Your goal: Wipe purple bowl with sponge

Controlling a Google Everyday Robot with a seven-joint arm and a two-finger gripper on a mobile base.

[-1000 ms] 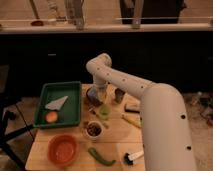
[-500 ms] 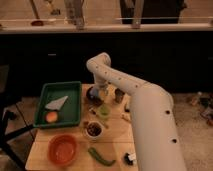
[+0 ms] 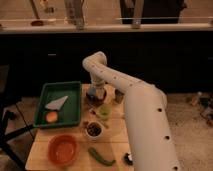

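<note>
Currently logging from the single camera view. Find purple bowl [image 3: 95, 99] at the back middle of the wooden table [image 3: 42, 145], just right of the green tray [image 3: 75, 86], behind the white cup [image 3: 93, 130] and well behind the orange bowl [image 3: 63, 149]. Find gripper [image 3: 96, 91] at the end of the white arm [image 3: 145, 115], pointing down, directly over or inside the bowl; contact not resolvable. Pincers shut; cannot tell whether holding something thin. Note likely sponge [image 3: 104, 111], a yellow-green lump just in front of the bowl on the cup side. Identity not certain, so cannot say whether in grasp or lying loose.

Judged step: bringing sponge to bowl, or just starting the wipe. To do well:
- Confirm sponge in grasp first; if lying loose, pick up before descending.
- Come down vertically over the bowl's centre and press lightly.
- Sweep round the inner wall in circles rather than straight strokes.
- Keep side force low to avoid sliding or tipping such a small bowl.
- Mind the small dark can [image 3: 119, 96] just right of the bowl and the tray wall on the left during the sweep.

Orientation of bowl: upright, mouth facing up, rim roughly level as far as visible. Round in plan, hence no long axis to align with. Free to approach from any heading.
</note>
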